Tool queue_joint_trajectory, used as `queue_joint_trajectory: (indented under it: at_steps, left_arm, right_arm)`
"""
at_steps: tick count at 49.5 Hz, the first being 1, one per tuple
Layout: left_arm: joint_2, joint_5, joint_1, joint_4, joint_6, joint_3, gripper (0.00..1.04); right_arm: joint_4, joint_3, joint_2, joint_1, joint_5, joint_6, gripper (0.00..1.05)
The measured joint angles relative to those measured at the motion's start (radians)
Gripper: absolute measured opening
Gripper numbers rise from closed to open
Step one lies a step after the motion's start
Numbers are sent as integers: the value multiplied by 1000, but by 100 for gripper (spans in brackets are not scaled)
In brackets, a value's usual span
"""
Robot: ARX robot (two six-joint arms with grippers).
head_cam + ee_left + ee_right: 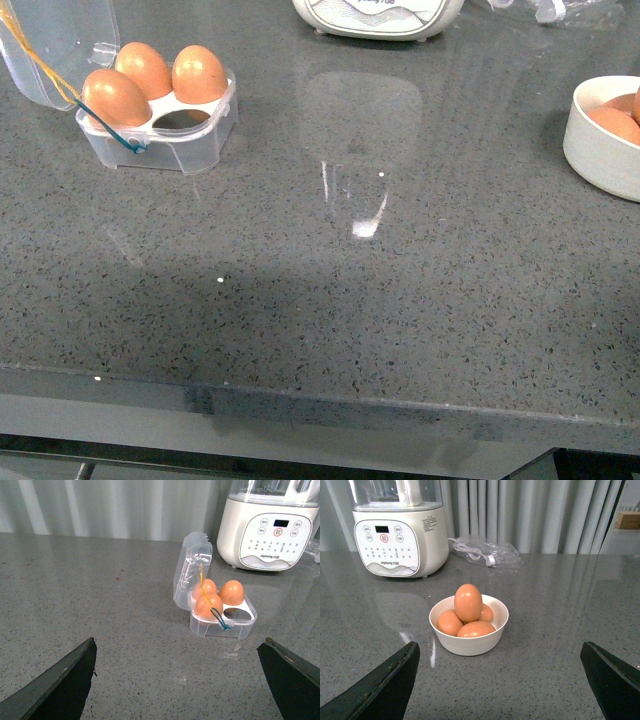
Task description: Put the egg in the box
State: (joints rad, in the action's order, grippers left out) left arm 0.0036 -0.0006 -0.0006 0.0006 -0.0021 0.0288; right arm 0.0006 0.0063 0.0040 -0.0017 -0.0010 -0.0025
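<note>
You have open counter point(330, 300) between box point(172, 146) and bowl point(598, 155); only the appliance point(378, 18) stands behind that gap.

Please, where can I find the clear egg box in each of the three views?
Front view: the box is at the upper left, holding three eggs.
Left wrist view: the box is around the middle, near the white appliance.
Right wrist view: not in it.
Shared landmark: the white appliance, visible in all three views.
</note>
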Motion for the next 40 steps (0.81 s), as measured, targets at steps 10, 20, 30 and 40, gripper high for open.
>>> queue_joint_trajectory:
  at_steps: [10, 20, 30, 40]
  left_arm:
    - [0, 0, 0, 0, 0, 0, 98]
    - [0, 0, 0, 0, 0, 0, 98]
    - [0, 0, 0, 0, 0, 0, 98]
    - [0, 0, 0, 0, 0, 0, 98]
  right_arm:
    - [0, 0, 0, 0, 0, 0, 97]
    - [0, 0, 0, 0, 0, 0, 97]
    - [0, 0, 0, 0, 0, 0, 97]
    - [0, 0, 0, 0, 0, 0, 97]
